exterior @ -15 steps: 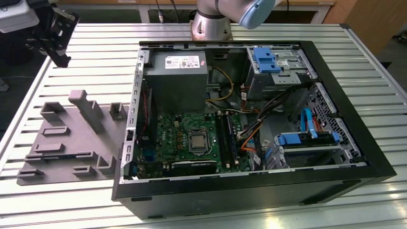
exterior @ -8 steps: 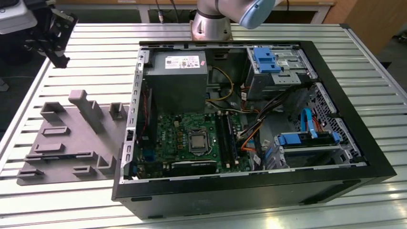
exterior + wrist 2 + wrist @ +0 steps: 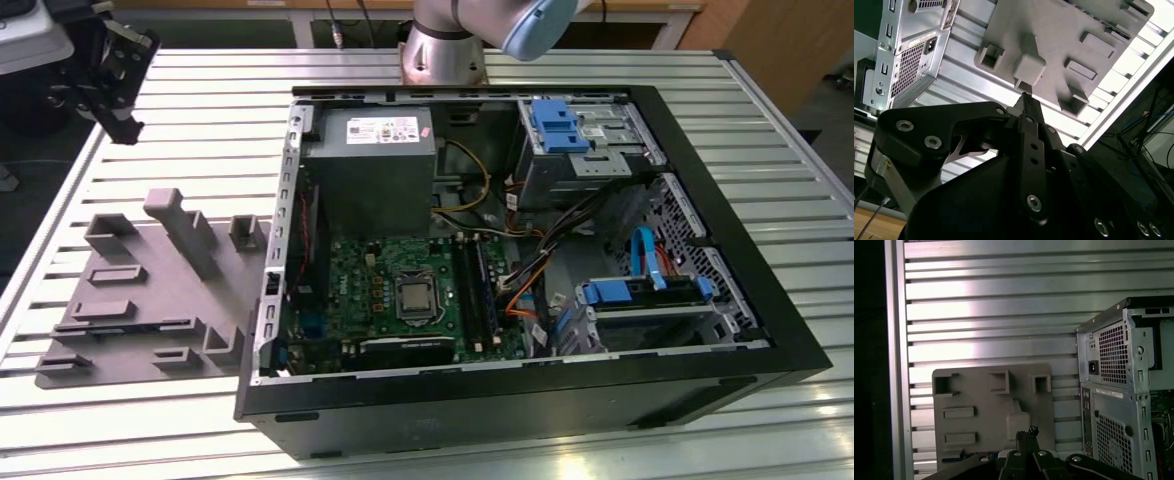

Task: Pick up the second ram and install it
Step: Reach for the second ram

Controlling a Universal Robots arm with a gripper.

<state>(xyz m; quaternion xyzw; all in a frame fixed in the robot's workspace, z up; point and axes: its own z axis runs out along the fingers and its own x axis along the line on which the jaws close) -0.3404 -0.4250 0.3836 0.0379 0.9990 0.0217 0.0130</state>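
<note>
Well above grey holder tray, tool hangs pressed together, aimed down at tray

A matt black finish is being shown by the claw, broken by duller metal screw heads. Just beyond its tip, flat grey matt plastic is being presented by the holder tray. Glare is being thrown off the ribbed bare-metal desk beneath the claw. Perforated unpainted sheet metal is being displayed by the computer case beside it.

The white label on the power supply carries no legible print.
</note>
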